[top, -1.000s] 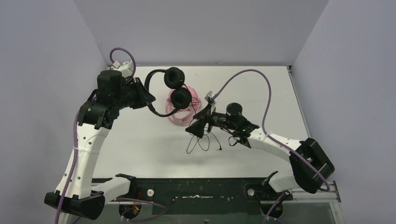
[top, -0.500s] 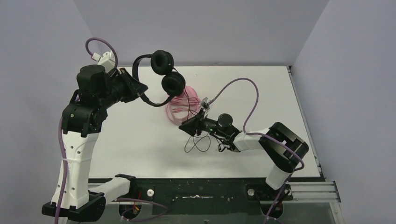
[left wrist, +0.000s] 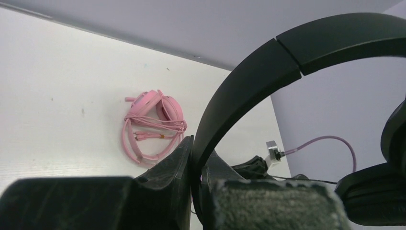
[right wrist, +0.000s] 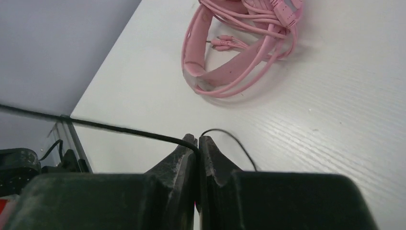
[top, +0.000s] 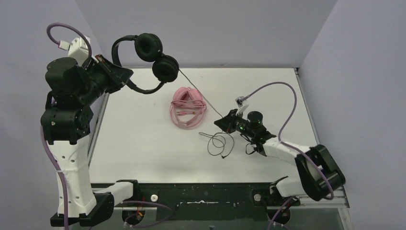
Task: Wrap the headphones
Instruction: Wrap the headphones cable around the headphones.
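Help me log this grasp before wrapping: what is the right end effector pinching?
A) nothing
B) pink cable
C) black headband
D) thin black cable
D: the right wrist view shows the right end effector shut on the thin black cable, with the pink headphones lying apart.

The black headphones [top: 165, 68] are black, with a thin black cord [right wrist: 95, 123]. The pink headphones [top: 184, 95] are pink throughout, cable included. The table [top: 143, 143] is plain white; the walls [top: 215, 28] pale lilac-grey. The arms [top: 72, 172] have white links, black joints, purple hoses [top: 277, 83].
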